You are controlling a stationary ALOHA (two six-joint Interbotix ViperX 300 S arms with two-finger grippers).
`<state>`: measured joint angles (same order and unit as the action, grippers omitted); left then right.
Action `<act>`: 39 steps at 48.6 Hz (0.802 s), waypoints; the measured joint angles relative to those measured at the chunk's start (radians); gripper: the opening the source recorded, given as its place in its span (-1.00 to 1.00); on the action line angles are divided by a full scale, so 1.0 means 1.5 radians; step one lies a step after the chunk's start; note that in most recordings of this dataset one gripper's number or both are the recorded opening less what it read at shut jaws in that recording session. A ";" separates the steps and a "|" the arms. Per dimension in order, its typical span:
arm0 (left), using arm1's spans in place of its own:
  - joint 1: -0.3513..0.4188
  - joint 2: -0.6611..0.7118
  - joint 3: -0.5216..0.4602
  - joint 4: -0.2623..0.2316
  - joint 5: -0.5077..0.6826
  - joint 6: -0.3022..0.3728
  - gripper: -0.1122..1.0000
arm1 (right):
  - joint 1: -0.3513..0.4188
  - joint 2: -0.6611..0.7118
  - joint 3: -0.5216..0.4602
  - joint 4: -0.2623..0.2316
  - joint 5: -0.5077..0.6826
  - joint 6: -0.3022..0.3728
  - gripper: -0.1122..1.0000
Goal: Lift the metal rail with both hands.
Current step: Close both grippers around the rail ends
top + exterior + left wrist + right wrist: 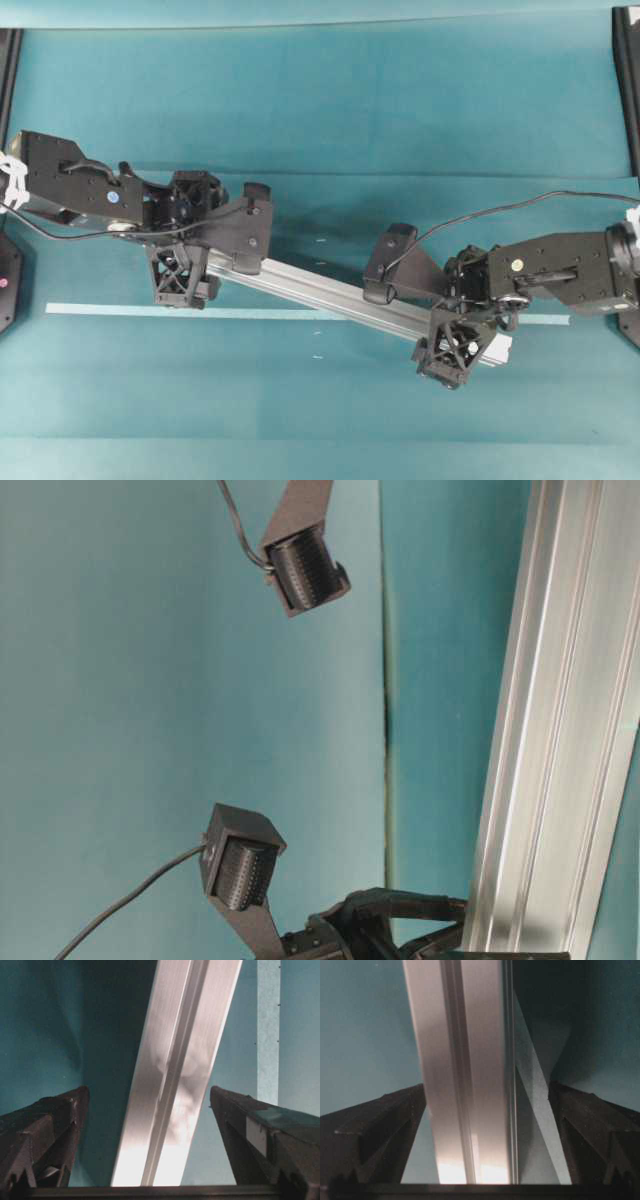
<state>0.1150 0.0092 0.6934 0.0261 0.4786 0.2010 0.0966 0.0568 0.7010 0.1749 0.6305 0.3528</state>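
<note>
The metal rail (320, 293) lies slanted on the teal cloth, a silver grooved bar running from upper left down to lower right. My left gripper (215, 255) straddles its left end, one lattice finger on each side. My right gripper (422, 305) straddles its right end the same way. In the left wrist view the rail (180, 1060) runs between the open fingers (50, 1125) with teal gaps on both sides. The right wrist view shows the rail (460, 1060) between wide fingers (590, 1125), not touched. In the table-level view the rail (560, 730) fills the right side.
A thin pale tape strip (120, 310) runs across the cloth under the rail; it also shows as a strip (267, 1030) and as a strip (535, 1085) in the wrist views. Black frame parts (626, 80) stand at the table's sides. A cable (500, 210) trails from the right arm.
</note>
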 measured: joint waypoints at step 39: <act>-0.001 -0.006 0.018 0.002 -0.027 0.008 -0.09 | 0.004 0.006 -0.002 0.011 -0.011 -0.003 0.04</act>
<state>0.1135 0.0000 0.7210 0.0291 0.4387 0.2132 0.1028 0.0660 0.6980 0.1917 0.6136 0.3482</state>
